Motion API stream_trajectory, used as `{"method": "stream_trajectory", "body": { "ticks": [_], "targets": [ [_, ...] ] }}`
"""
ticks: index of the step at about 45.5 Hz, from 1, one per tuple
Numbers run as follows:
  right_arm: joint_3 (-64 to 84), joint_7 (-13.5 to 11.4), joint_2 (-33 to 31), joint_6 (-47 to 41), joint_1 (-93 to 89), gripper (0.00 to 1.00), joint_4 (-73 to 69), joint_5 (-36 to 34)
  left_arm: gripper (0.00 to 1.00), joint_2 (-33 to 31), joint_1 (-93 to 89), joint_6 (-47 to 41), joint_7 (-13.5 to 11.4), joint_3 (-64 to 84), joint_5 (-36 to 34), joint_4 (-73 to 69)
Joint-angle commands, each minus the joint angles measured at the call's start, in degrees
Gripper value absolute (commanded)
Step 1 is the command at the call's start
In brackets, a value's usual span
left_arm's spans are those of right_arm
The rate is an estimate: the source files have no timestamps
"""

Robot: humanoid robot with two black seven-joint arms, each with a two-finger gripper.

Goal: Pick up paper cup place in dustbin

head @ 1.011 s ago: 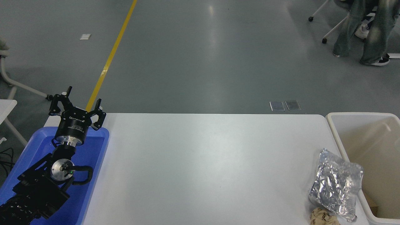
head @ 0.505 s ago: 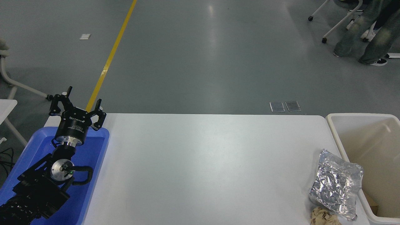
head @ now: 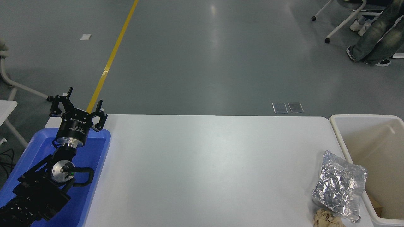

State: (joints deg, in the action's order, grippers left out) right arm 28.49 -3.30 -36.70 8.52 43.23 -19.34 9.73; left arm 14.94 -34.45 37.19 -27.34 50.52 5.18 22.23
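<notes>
The left gripper (head: 77, 108) is parked at the lower left, raised above the far end of a blue tray (head: 94, 157), with its black fingers (head: 100, 115) spread apart and nothing between them. It touches no object; the arm behind it runs down over the tray toward the bottom corner. The right arm and its gripper are out of view.

The dustbin (head: 339, 138) stands at the right end of the white table (head: 202, 167), its thick cream rim just off the table edge and its beige inside facing up. A small brown piece lies low inside it near the close corner. The paper cup cannot be seen anywhere on the table or in the visible part of the bin.

A crumpled silver foil bag (head: 339, 184) lies on the table's right end, its right edge touching or overlapping the bin's rim. Just in front of it, at the bottom edge of the view, sits a crumpled brown paper ball (head: 326, 219), touching the foil bag's near corner.

Beyond the table is grey floor with a yellow line (head: 110, 60) running away at the left. At the top right, a person's legs (head: 375, 44) in faded jeans show beside a wheeled chair base, well apart from the table.
</notes>
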Motion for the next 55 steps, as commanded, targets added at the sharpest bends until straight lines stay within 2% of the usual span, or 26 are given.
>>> {"method": "stream_trajectory", "body": {
  "ticks": [1,8,15,23,34,39,55],
  "targets": [
    [2.70,-0.31,-8.91,-2.10,9.76,1.00,-17.91,0.29,0.98,0.00,0.00,-0.01,0.01,-0.07,0.00,0.01],
    [15.08,-0.22,-12.87,-9.74,22.14,1.00,-29.77,-0.06,0.98,0.00,0.00,-0.01,0.01,-0.07,0.00,0.01],
    [28.01,-0.22,-10.95,-17.29,35.95,1.00,-34.53,-0.15,0.98,0.00,0.00,-0.01,0.01,-0.07,0.00,0.01],
    [33.11,-0.13,-9.62,-26.34,47.20,1.00,-37.25,-0.06,0.98,0.00,-0.09,-0.01,0.10,-0.16,0.00,0.01],
    [34.00,-0.04,-8.13,-53.52,61.79,1.00,-39.89,-0.15,0.98,0.00,0.00,-0.01,0.10,-0.16,0.00,-0.08],
    [34.17,-0.04,-6.38,-53.52,68.12,1.00,-41.30,0.03,0.98,0.00,0.00,-0.01,0.10,-0.16,0.00,0.01],
    [34.26,-0.04,9.27,-53.52,80.86,1.00,-47.88,0.03,0.98,0.00,0.00,-0.10,0.01,-0.07,0.00,0.01]
  ]
}}
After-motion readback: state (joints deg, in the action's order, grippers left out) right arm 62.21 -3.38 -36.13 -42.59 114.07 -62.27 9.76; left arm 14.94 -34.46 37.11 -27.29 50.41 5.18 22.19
